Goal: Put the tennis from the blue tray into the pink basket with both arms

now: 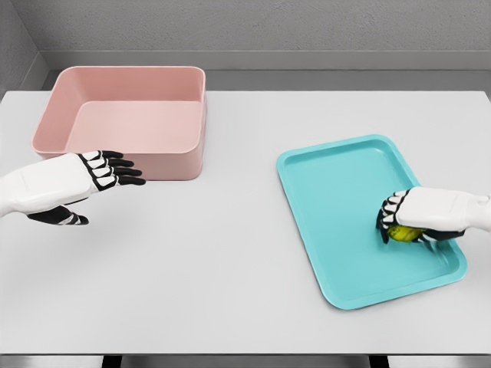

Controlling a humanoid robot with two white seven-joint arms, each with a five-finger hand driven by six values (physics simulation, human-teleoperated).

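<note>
Now the right hand sits curled over the fuzzy yellow-green ball, fingers wrapped down around it, and the ball rests on the smooth blue tray near its right side. The pink basket is far off to the left at the back, a deep box with round corners. The left hand is much nearer it, fingers spread flat and holding nothing, so I think the ball must go leftward to it.
</note>
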